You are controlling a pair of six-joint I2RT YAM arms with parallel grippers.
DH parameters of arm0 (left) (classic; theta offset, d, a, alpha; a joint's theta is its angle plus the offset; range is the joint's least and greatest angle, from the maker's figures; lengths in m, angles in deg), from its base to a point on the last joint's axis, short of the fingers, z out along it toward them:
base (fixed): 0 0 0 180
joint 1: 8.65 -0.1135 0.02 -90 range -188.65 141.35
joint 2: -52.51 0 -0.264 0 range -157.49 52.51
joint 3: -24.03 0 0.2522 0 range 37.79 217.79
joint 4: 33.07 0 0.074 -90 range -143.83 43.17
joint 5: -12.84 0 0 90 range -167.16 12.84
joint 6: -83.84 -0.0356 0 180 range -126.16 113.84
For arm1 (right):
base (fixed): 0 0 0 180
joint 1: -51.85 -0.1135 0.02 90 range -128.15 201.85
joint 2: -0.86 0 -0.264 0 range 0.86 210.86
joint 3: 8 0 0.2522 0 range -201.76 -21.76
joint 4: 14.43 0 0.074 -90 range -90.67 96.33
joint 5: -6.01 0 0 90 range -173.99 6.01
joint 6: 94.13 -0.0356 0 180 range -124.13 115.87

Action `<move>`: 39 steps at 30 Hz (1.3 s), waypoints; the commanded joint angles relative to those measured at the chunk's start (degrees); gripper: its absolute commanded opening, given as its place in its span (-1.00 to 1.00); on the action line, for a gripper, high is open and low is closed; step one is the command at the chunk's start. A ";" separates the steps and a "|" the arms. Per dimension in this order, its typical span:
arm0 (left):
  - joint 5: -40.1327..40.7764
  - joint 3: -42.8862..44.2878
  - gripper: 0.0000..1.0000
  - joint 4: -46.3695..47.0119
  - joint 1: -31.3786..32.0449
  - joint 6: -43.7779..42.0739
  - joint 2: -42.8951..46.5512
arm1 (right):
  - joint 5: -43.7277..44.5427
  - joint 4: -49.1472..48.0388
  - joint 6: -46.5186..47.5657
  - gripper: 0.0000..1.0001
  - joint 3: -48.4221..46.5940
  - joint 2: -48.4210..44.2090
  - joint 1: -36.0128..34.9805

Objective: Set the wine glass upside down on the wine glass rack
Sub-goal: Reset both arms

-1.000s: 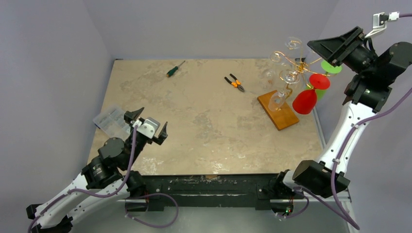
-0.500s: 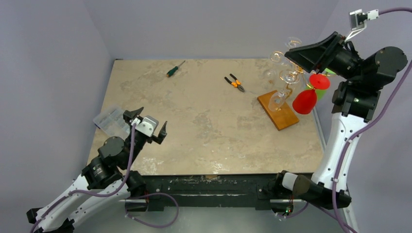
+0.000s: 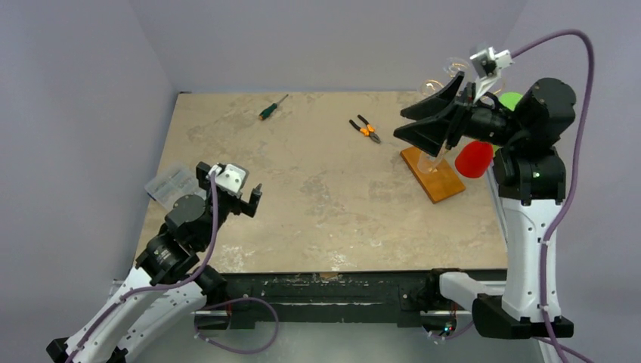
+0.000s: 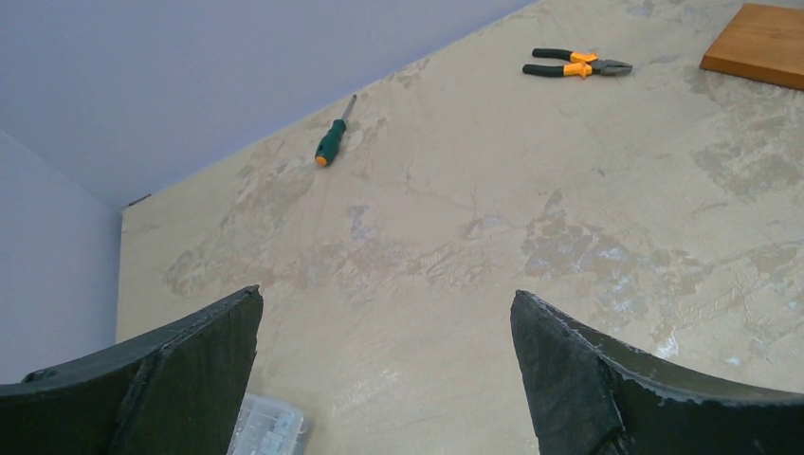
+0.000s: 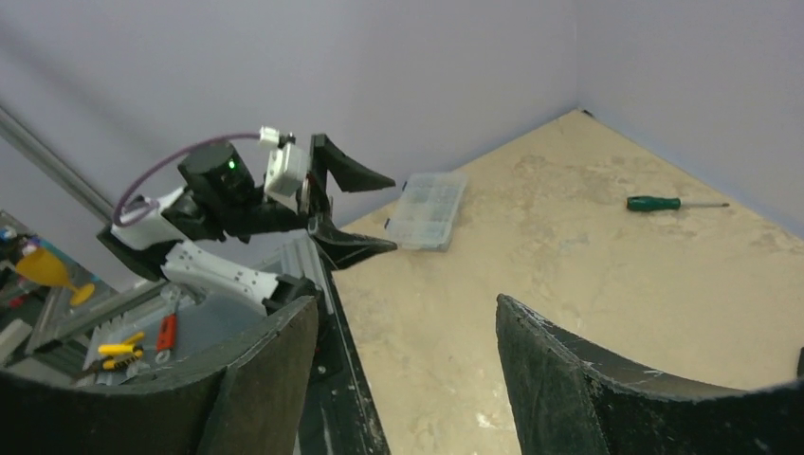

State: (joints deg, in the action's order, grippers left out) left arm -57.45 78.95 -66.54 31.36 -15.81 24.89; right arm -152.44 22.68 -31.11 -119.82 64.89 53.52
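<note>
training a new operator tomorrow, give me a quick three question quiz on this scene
1. True or false: the right hand is gripping something.
2. Which thing lies at the left edge of the beige stone-look table, near the open left hand? A: green-handled screwdriver. B: clear plastic compartment box. C: orange-and-black pliers.
3. What colour is the wine glass showing just right of the rack's orange-brown wooden base?

Key: 1 false, the right hand is open and empty. 2 B. 3 red.
</note>
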 commanded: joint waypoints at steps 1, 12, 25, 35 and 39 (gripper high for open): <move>-1.50 2.44 1.00 -0.30 -1.83 2.65 -0.92 | 7.50 12.86 17.32 0.36 1.78 -1.12 -7.29; -0.91 2.26 1.00 -0.52 -4.29 3.38 -2.44 | 21.97 25.34 42.06 0.40 10.50 -4.17 -25.36; -5.90 2.43 1.00 -0.58 -7.81 6.97 -2.66 | 35.69 25.80 60.48 0.48 30.51 -10.00 -27.88; -6.87 2.78 1.00 -1.04 -8.16 7.12 -3.80 | 46.34 15.90 59.51 0.57 40.40 -8.81 -34.76; -6.05 2.78 1.00 -1.28 -8.24 7.06 -4.30 | 58.41 9.25 56.57 0.60 40.01 -5.08 -40.89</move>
State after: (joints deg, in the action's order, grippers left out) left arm -63.46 79.26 -68.81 23.62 -9.76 21.04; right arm -106.52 42.22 27.97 -79.36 57.15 17.30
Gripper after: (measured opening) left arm 0.998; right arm 0.792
